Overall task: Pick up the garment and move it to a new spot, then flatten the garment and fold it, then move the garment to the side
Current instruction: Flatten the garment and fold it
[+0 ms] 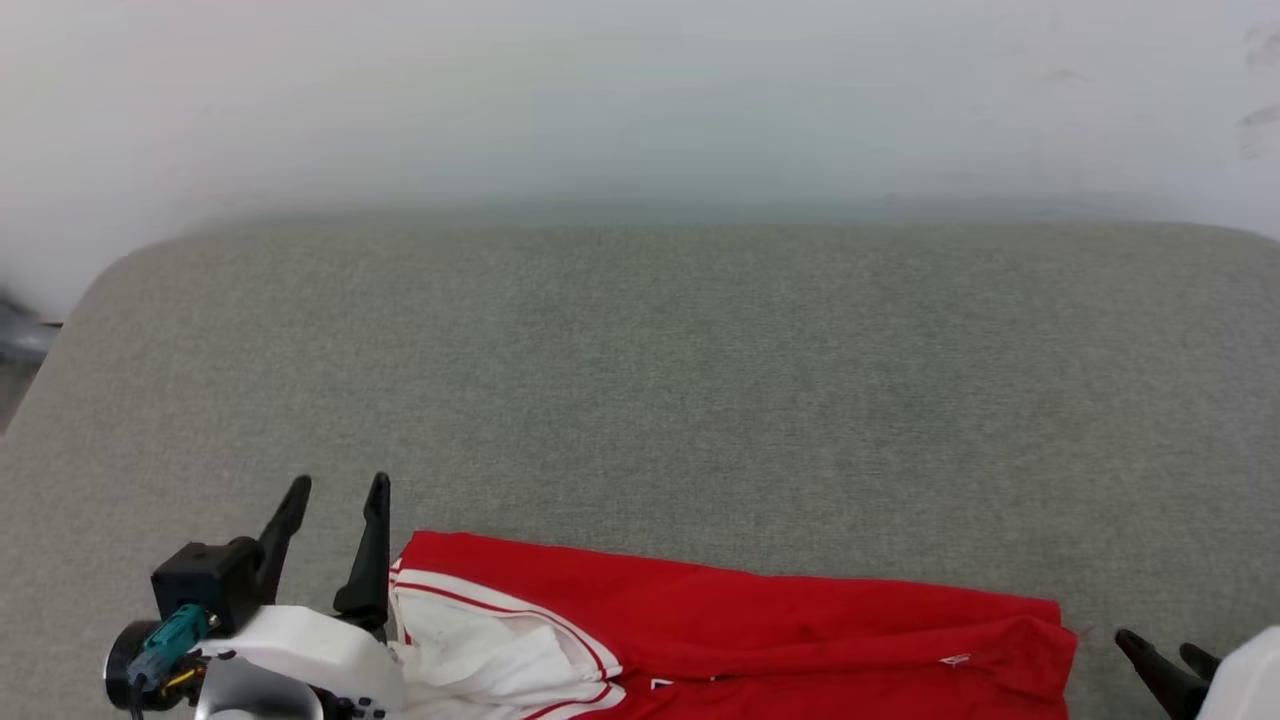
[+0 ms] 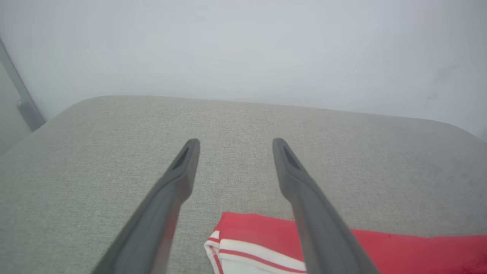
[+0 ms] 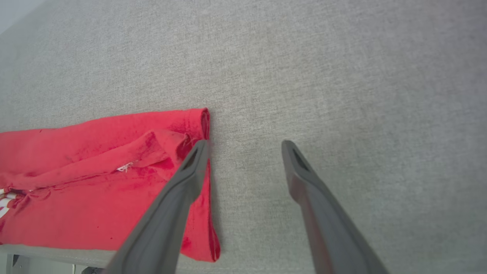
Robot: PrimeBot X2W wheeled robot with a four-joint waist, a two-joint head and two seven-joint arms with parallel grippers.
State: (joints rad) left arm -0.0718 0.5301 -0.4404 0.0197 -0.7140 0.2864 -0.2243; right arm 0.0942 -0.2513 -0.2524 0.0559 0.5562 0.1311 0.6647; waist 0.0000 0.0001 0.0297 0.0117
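Observation:
The garment (image 1: 760, 620), red with a white sleeve and striped trim, lies folded in a long strip along the near edge of the grey cushioned surface (image 1: 660, 380). My left gripper (image 1: 335, 490) stands open just left of the sleeve end, holding nothing. In the left wrist view the left gripper (image 2: 232, 142) is spread above the bare fabric surface, the garment's sleeve corner (image 2: 247, 243) below it. My right gripper (image 1: 1160, 650) sits at the lower right, just past the garment's right end. In the right wrist view the right gripper (image 3: 245, 144) is open, its left finger over the garment's red edge (image 3: 114, 152).
The grey surface reaches back to a pale wall (image 1: 640, 100). Its near edge (image 3: 57, 255) shows under the garment in the right wrist view. A dark fixture (image 1: 20, 340) stands off the far left corner.

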